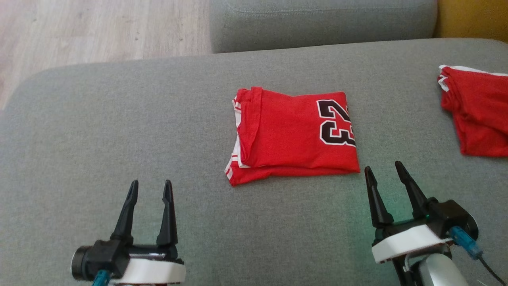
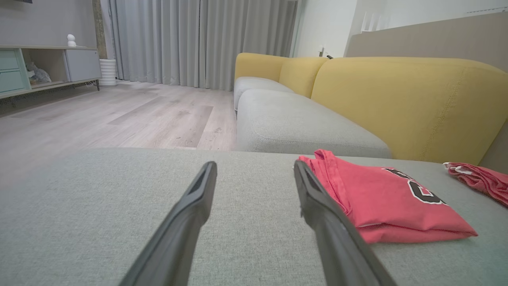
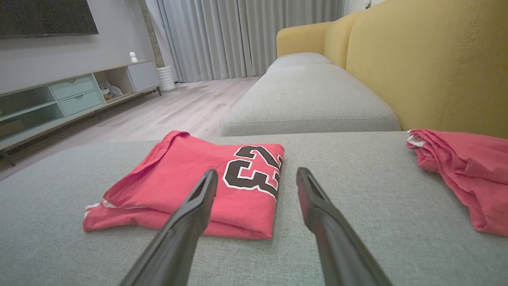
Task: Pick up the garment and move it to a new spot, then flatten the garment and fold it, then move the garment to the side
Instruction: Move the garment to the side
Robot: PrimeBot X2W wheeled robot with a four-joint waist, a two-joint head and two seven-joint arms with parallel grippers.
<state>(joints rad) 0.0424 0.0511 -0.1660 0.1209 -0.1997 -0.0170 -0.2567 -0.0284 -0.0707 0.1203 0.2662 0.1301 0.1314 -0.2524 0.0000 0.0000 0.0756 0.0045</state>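
Observation:
A red jersey [image 1: 291, 135] with a black "23" lies folded into a neat rectangle in the middle of the grey cushion [image 1: 119, 139]. It also shows as the jersey [image 2: 381, 198] right of my left fingers and as the jersey [image 3: 206, 182] ahead-left of my right fingers. My left gripper [image 1: 151, 186] hovers open near the cushion's front, well left of the jersey. My right gripper [image 1: 385, 169] is open just off the jersey's near right corner, not touching it. Nothing sits between either pair of fingers.
A second red garment [image 1: 476, 111] lies loosely bunched at the cushion's right edge. A further grey seat [image 1: 321, 22] and yellow backrest [image 3: 428, 59] lie beyond. Wooden floor [image 1: 99, 28] borders the cushion's far left.

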